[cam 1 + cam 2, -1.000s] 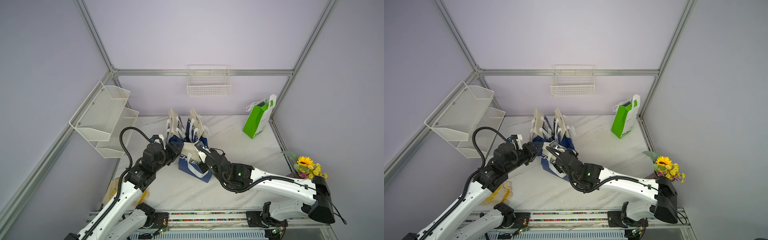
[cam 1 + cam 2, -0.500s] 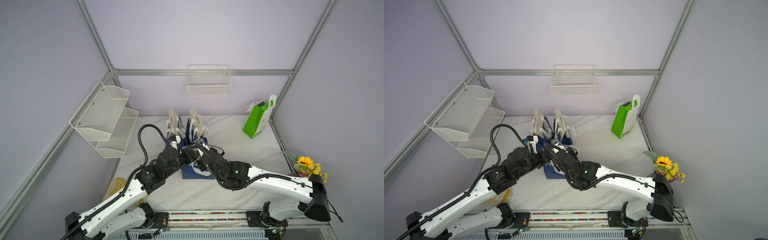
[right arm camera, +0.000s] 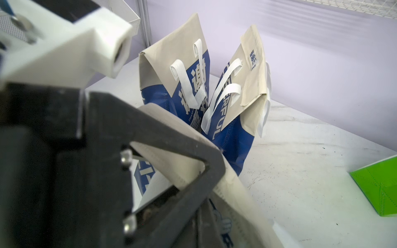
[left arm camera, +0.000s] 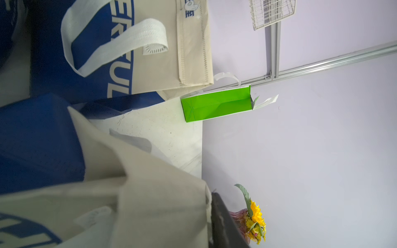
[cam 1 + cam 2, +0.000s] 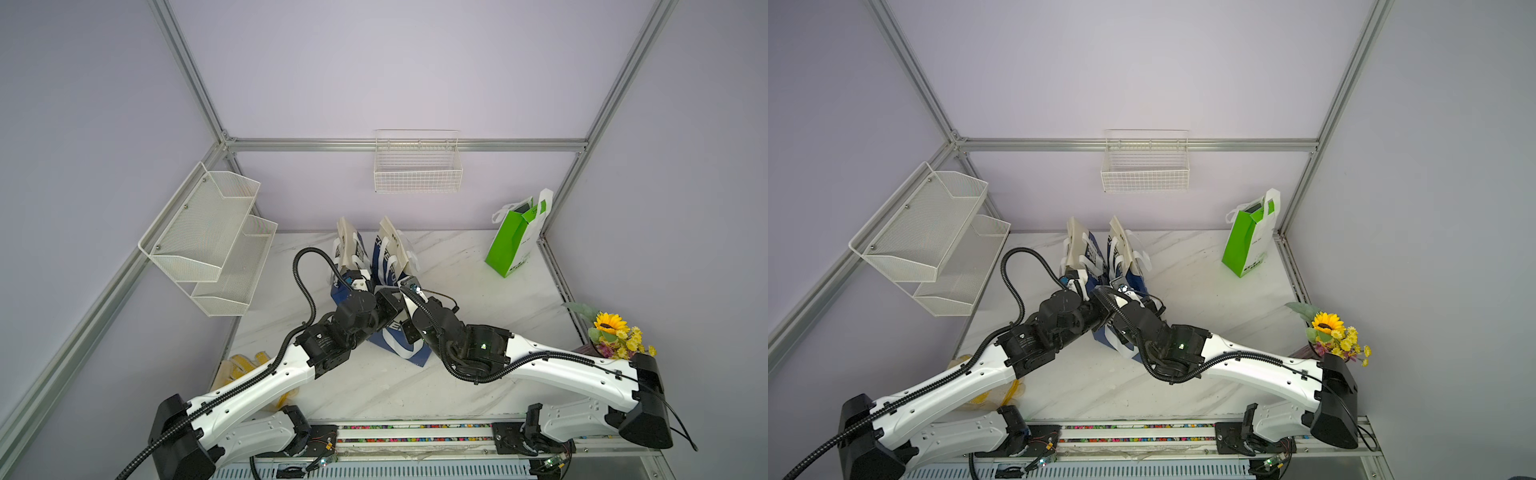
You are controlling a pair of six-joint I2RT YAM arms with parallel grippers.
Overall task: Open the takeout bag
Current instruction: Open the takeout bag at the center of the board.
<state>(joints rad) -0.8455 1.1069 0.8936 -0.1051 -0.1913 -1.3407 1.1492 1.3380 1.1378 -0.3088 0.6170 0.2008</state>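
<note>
- The takeout bag (image 5: 401, 351) stands on the surface (image 5: 457, 374), right between my two grippers. Two like bags (image 5: 351, 249) stand closed just behind it, near the back wall. A green bag (image 5: 513, 241) stands well apart in the far corner.
- My right gripper (image 5: 405, 322) is clenched. In the left wrist view a dark finger (image 4: 223, 223) lies against the edge of the bag's beige top, so I judge that it pinches that edge.
- My left gripper (image 5: 390, 303) is at the same top from the other side. In the right wrist view the beige flap (image 3: 171, 133) runs through its black frame, but I cannot tell whether it is clamped or slack.
- Done, as I judge it: both grippers are at the bag's top, and one side is gripped.
- Left: the flap lies folded over and no mouth shows. I must make the second grip sure, then draw the two sides apart.
</note>
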